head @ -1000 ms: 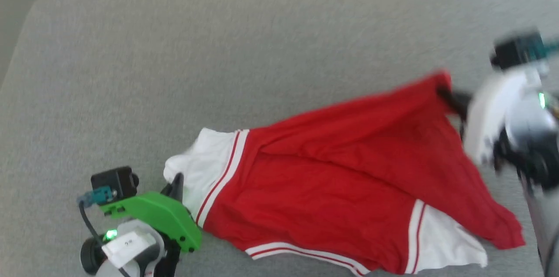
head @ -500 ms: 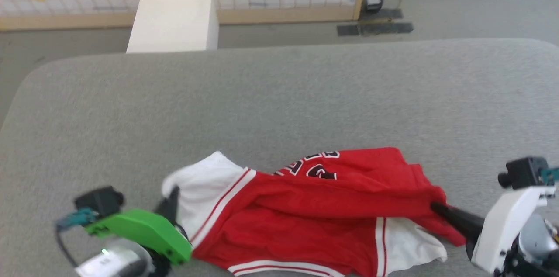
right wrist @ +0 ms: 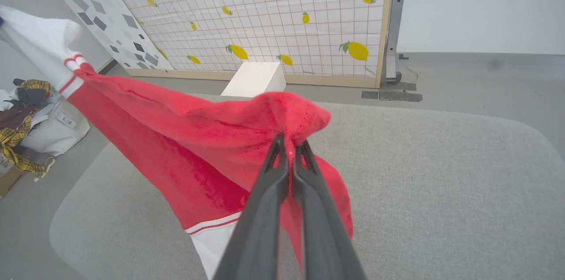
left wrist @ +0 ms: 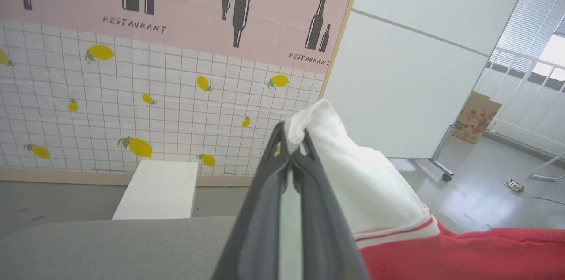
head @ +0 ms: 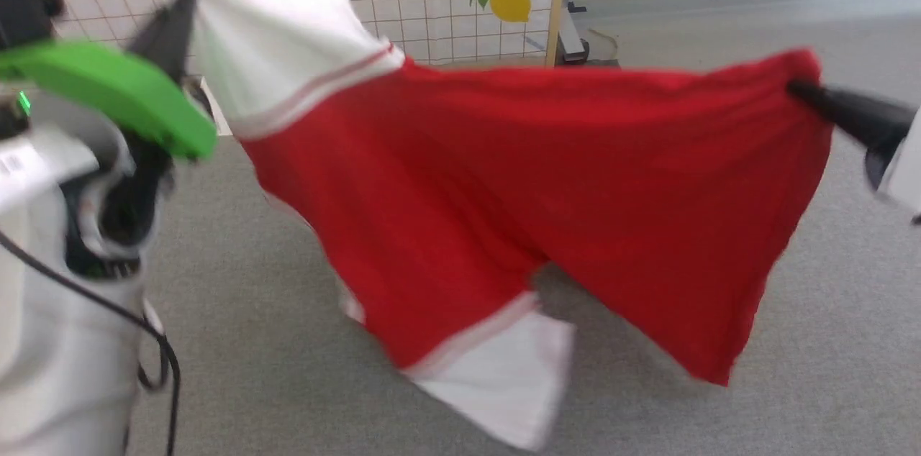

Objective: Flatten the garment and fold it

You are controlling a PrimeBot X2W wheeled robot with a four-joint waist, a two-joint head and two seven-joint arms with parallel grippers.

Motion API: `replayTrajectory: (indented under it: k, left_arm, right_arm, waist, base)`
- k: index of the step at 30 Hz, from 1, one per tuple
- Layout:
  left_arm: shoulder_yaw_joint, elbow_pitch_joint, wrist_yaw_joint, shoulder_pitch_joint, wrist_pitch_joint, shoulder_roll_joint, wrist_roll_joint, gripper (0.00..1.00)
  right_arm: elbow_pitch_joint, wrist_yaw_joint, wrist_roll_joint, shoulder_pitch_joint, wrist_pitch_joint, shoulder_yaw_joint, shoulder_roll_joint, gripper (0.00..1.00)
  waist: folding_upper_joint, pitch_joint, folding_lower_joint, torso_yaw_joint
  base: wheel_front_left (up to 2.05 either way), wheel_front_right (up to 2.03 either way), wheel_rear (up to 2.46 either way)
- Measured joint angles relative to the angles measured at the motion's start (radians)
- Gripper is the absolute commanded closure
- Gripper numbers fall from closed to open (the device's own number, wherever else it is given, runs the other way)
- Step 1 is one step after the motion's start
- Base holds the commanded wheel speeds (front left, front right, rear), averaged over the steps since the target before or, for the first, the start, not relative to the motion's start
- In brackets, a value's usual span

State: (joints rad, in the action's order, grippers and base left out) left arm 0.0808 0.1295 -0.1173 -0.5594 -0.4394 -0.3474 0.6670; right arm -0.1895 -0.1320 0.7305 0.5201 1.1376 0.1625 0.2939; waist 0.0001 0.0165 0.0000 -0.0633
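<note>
The red jersey-style T-shirt with white short sleeves and red-white striped trim (head: 504, 190) hangs in the air, stretched wide above the grey fabric-covered table (right wrist: 441, 183); it is blurred in the head view. At its ten o'clock corner the left gripper (left wrist: 289, 132), dark fingers pressed together, pinches the edge of one white sleeve. At two o'clock the right gripper (right wrist: 289, 141) pinches a bunched red corner the same way. The other white sleeve (head: 504, 370) dangles at six o'clock. Beyond the table, at twelve o'clock, stand a white box (right wrist: 256, 79) and a lemon-print grid screen (right wrist: 282, 15).
</note>
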Motion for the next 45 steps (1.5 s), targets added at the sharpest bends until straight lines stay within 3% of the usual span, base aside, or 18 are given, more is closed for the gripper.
replayTrajectory:
  k: [7,13,14,22,27,38,45]
  left_arm:
    - [0.018,-0.132,0.027,-0.295,-0.021,-0.045,-0.040,1.00]
    - [0.030,-0.277,0.034,-0.513,-0.024,-0.090,-0.102,1.00]
    - [0.035,-0.339,0.028,-0.628,-0.023,-0.113,-0.145,1.00]
    - [0.095,-0.505,0.034,-0.928,0.033,-0.169,-0.279,1.00]
    - [0.131,-0.549,0.045,-1.082,0.155,-0.187,-0.356,1.00]
    - [0.134,-0.693,0.052,-1.211,0.458,-0.152,-0.384,1.00]
    - [0.113,-0.768,0.083,-1.141,0.569,-0.126,-0.331,1.00]
  right_arm:
    - [0.077,0.000,-0.028,0.204,0.033,0.012,0.003,1.00]
    - [0.135,0.000,-0.126,0.374,0.016,-0.009,-0.024,1.00]
    - [0.181,0.000,-0.185,0.489,-0.029,-0.011,-0.061,1.00]
    - [0.350,0.000,-0.362,0.785,-0.220,-0.013,-0.178,1.00]
    - [0.462,0.000,-0.467,0.949,-0.394,0.012,-0.219,1.00]
    - [0.649,0.000,-0.525,1.083,-0.630,-0.023,-0.242,1.00]
    - [0.704,0.000,-0.445,1.026,-0.696,-0.106,-0.244,1.00]
  waist:
    - [0.0000,-0.031,0.0000,-0.012]
    - [0.0000,-0.103,0.0000,-0.024]
    - [0.0000,-0.157,0.0000,-0.031]
    - [-0.0001,-0.333,0.0001,-0.056]
    - [0.0000,-0.448,0.0002,-0.075]
    - [0.0000,-0.644,0.0003,-0.099]
    - [-0.0001,-0.686,0.0003,-0.062]
  base:
    - [0.00,0.00,0.00]
    - [0.00,0.00,0.00]
    - [0.00,0.00,0.00]
    - [0.00,0.00,0.00]
    - [0.00,0.00,0.00]
    - [0.00,0.00,0.00]
    - [0.00,0.00,0.00]
